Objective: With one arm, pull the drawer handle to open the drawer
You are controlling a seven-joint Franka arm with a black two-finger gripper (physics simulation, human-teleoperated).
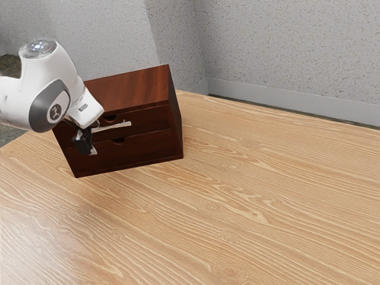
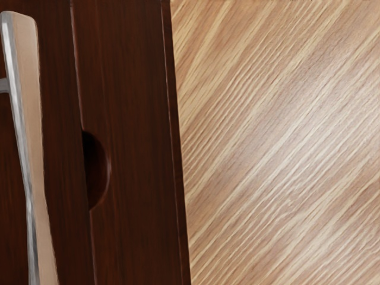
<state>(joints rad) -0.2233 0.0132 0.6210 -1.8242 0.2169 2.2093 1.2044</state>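
A dark brown wooden cabinet [image 1: 133, 89] stands at the back left of the table. Its drawer fronts look flush with the cabinet face. A slim silver bar handle [image 1: 116, 126] runs across the front, between two half-round notches. My black gripper [image 1: 84, 145] hangs right in front of the cabinet face, at the handle's end toward the exterior view's left and slightly below it. In the wrist view the silver handle [image 2: 24, 148] runs close by my hand. Beside it is a dark drawer front [image 2: 133, 148] with one half-round notch [image 2: 96, 172].
The light wooden table [image 1: 249, 196] stretches wide in front of the cabinet and toward the exterior view's right. A grey textured wall [image 1: 285, 47] with a baseboard runs behind it. The white arm [image 1: 41, 89] covers the cabinet's left corner.
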